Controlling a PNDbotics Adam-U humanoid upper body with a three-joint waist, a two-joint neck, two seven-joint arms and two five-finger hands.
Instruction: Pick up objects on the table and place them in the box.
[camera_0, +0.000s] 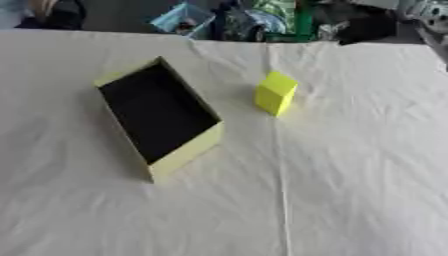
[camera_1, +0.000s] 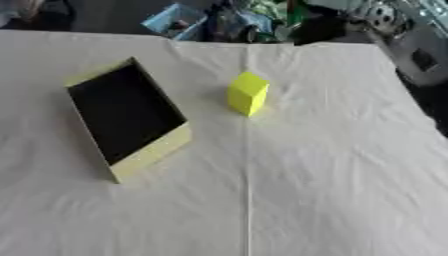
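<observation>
An open pale-yellow cardboard box (camera_0: 188, 152) w/ a dark, empty-looking interior sits left of centre on the table's wrinkled white cloth (camera_0: 350, 175), turned at an angle so one corner points toward the near edge. A small bright-yellow block (camera_0: 276, 93), the only loose item on the cloth, stands upright just right of the box's far end, near it but not touching, beside a long crease running down the cloth. Neither robot hand shows in either eye view, so can't tell whether fingers are apart or together.
</observation>
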